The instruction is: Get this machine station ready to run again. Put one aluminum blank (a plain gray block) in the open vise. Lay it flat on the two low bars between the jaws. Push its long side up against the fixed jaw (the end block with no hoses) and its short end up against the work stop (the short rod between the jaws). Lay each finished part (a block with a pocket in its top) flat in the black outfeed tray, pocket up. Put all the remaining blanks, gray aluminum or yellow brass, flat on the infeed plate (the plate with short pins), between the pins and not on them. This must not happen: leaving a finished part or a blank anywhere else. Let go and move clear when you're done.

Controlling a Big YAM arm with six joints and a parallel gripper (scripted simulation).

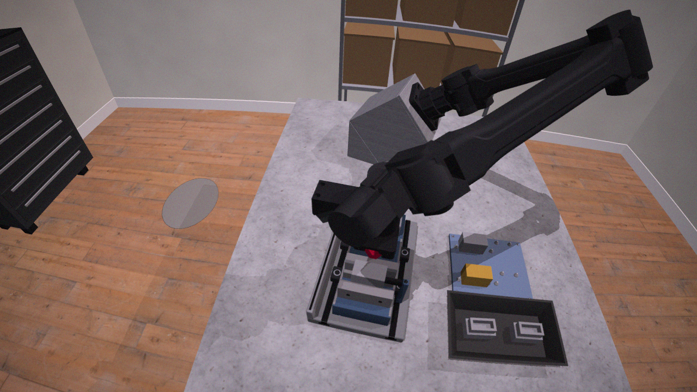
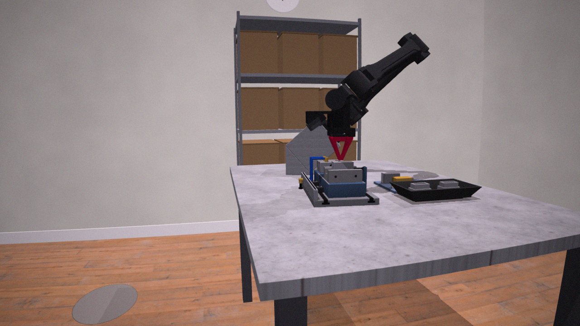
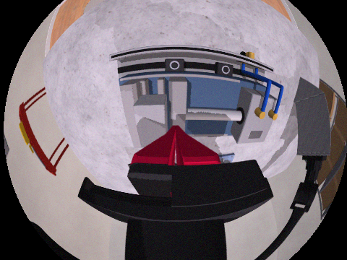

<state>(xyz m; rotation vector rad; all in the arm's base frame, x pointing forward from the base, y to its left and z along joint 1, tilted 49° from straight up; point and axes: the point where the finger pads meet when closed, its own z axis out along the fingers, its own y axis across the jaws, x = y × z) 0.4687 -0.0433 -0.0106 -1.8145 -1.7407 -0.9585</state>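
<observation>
My gripper (image 1: 373, 254) (image 2: 341, 159) (image 3: 176, 130) is shut and empty, its red fingertips just above the vise near its moving jaw (image 3: 178, 90). A gray blank (image 1: 380, 269) (image 3: 151, 117) lies between the jaws, beside the fixed jaw (image 1: 366, 293) (image 2: 344, 175); I cannot tell whether it touches the jaw or the work stop (image 1: 392, 281). On the blue infeed plate (image 1: 514, 288) are a gray blank (image 1: 472, 243) (image 2: 390, 177), its top higher, and a yellow brass blank (image 1: 476, 275) (image 2: 402, 178). Two finished parts (image 1: 480, 335) (image 1: 527, 336) lie pocket up in the black outfeed tray (image 1: 504, 361) (image 2: 437, 196).
Blue hoses (image 3: 267, 97) rise by the hosed end block (image 3: 249, 115). A large gray angular block (image 1: 385, 121) (image 2: 300, 155) stands behind the vise beside the arm's base. The outfeed tray stands close in front of the infeed plate. Short pins (image 1: 502, 273) stand on the plate.
</observation>
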